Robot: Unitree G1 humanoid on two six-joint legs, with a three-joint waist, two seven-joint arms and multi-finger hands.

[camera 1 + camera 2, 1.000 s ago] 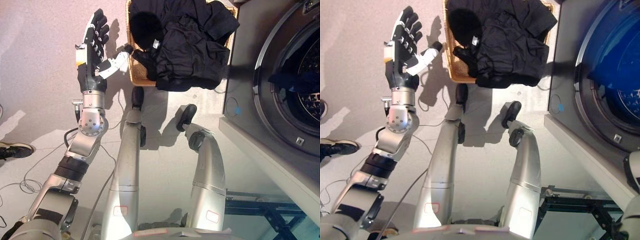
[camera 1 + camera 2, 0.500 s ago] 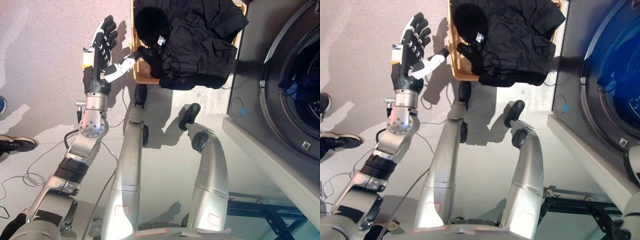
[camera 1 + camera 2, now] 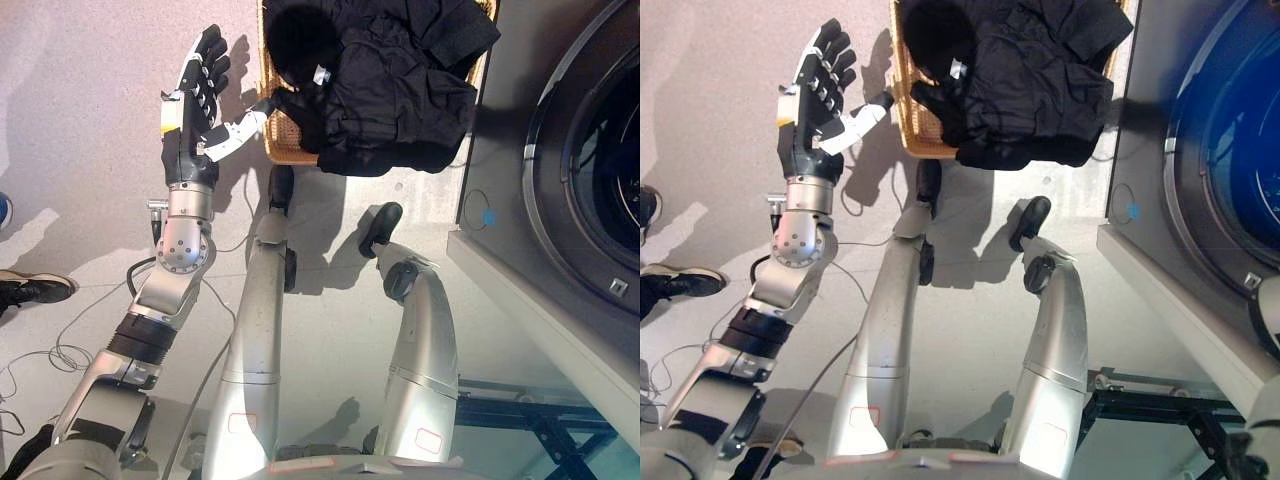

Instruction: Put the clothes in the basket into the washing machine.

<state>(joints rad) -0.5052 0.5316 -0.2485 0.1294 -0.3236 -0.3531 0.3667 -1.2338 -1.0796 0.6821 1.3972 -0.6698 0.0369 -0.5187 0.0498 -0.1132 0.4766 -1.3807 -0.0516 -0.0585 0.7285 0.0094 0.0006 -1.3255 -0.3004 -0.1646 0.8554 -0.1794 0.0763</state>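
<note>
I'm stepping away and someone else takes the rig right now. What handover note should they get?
Left hand: open, fingers straight, raised just left of the basket, holding nothing.
Right hand: not in view.
Black clothes: piled in the wicker basket on the floor, spilling over its near edge.
Washing machine: to the right, its round opening facing the robot; what is inside the drum cannot be made out.
Done: nothing grasped.
Left: grab the clothes, move them to the drum.

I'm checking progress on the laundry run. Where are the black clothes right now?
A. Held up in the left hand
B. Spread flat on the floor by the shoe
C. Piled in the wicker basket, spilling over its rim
C: the black clothes lie heaped in the wicker basket, draping over its near edge, while the left hand is open beside it, holding nothing.
</note>
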